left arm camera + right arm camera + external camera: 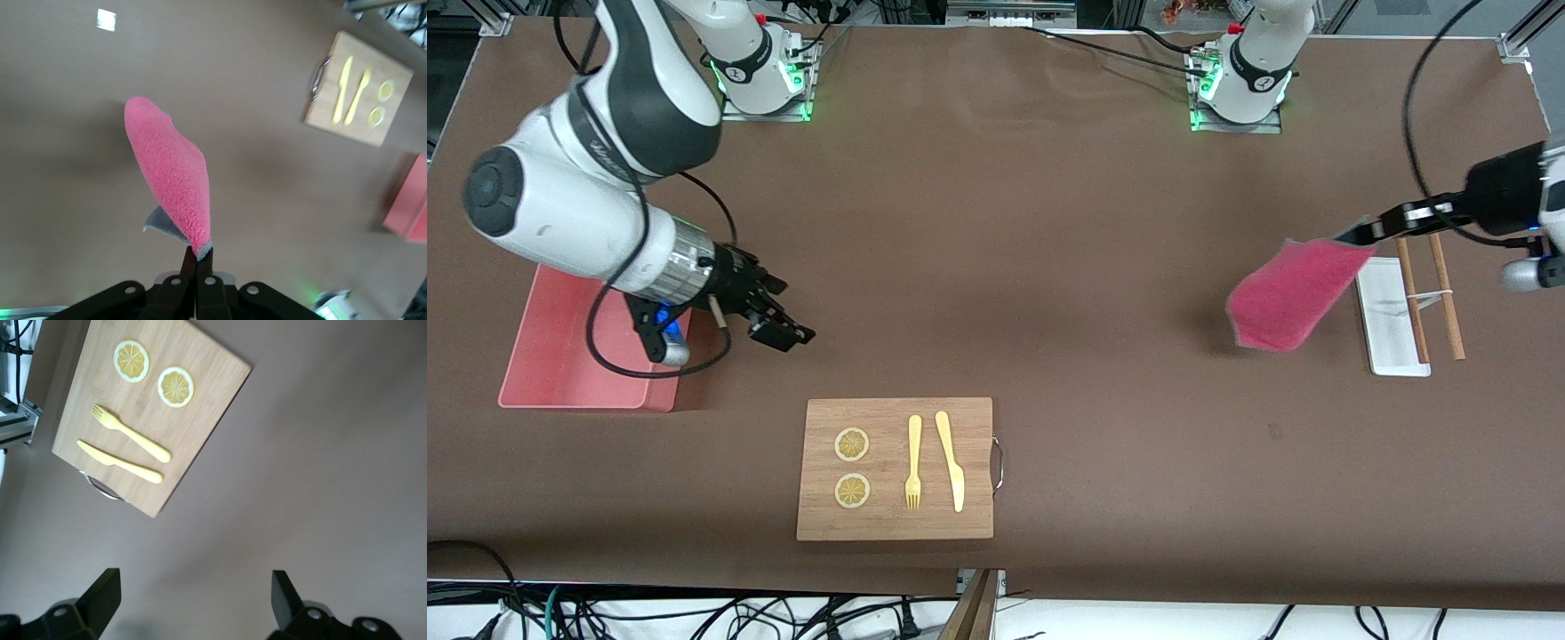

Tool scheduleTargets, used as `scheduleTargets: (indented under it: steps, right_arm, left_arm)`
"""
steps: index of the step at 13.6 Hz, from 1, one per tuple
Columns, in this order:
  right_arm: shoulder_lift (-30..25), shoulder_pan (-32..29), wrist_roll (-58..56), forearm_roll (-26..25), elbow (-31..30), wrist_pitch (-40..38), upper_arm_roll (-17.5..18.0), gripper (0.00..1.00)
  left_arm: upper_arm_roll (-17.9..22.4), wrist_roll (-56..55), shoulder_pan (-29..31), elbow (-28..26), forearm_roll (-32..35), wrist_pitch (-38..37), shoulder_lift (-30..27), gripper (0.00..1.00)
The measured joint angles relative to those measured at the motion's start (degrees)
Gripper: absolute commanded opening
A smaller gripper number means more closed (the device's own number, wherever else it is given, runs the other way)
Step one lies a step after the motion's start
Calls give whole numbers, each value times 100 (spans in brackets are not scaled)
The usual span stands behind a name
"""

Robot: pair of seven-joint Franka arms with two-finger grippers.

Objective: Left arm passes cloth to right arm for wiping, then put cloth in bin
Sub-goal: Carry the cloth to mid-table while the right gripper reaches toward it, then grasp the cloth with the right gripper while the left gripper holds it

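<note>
- Early stage, by my read: the cloth (1288, 298) is picked up but not handed over; the pass, the wiping and the drop into the bin (560, 356) are all left to do.
- Left gripper (1352, 235) is clenched on one corner of the cloth, up in the air over the counter (1049, 267) just beside the white tray (1390, 338).
- The cloth hangs from that pinched corner, sloping down and away from the tray; its free end is well clear of the counter.
- In the left wrist view the fingers (200, 263) meet with only the cloth's tip between them; the rest hangs free.
- Right gripper (778, 324) is moving with fingers spread, holding nothing, just beside the bin and well apart from the tray.
- Bin looks empty where visible.
</note>
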Motion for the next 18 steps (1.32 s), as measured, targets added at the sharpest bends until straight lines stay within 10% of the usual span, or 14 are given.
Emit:
scheduleTargets:
  steps: [13,18]
  right_arm:
    - [1106,772,2659,4,-1,2629,697,99]
    - [1169,944,2878,4,-1,2735,750,99]
  left_arm:
    - [-28,-6099,-3226,-55,-242,4777,1212,0]
    - [0,-7002,-3510,-39,-243,5722,1466,0]
